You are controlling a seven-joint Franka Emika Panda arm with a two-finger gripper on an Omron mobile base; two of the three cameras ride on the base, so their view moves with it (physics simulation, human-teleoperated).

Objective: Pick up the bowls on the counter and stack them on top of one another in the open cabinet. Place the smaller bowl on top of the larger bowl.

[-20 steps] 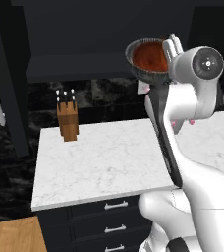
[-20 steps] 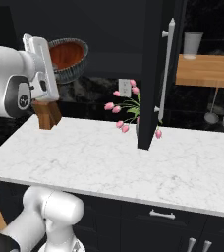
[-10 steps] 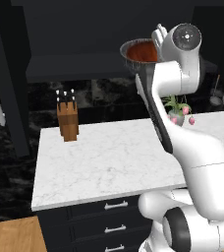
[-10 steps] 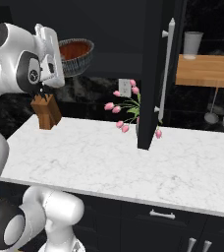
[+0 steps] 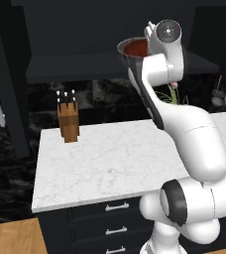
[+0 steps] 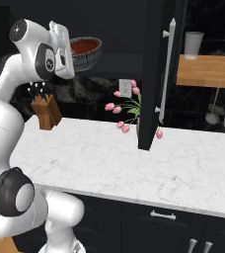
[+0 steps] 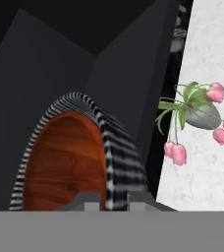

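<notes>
Left base view shows the gripper (image 5: 143, 49) raised at the mouth of the open cabinet (image 5: 85, 30), pinching the rim of the smaller bowl (image 5: 135, 48) (reddish-brown inside, striped outside). In the hand view the bowl (image 7: 67, 162) sits at 7 o'clock, the pink tulips (image 7: 202, 118) at 3 o'clock. The counter (image 6: 134, 158) carries no bowl, so placement appears to be under way; the larger bowl cannot be located. No legible writing or brand appears.

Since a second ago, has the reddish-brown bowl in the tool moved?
Yes. In the right base view the reddish-brown bowl has shifted right, away from the knife block and toward the cabinet door.
</notes>
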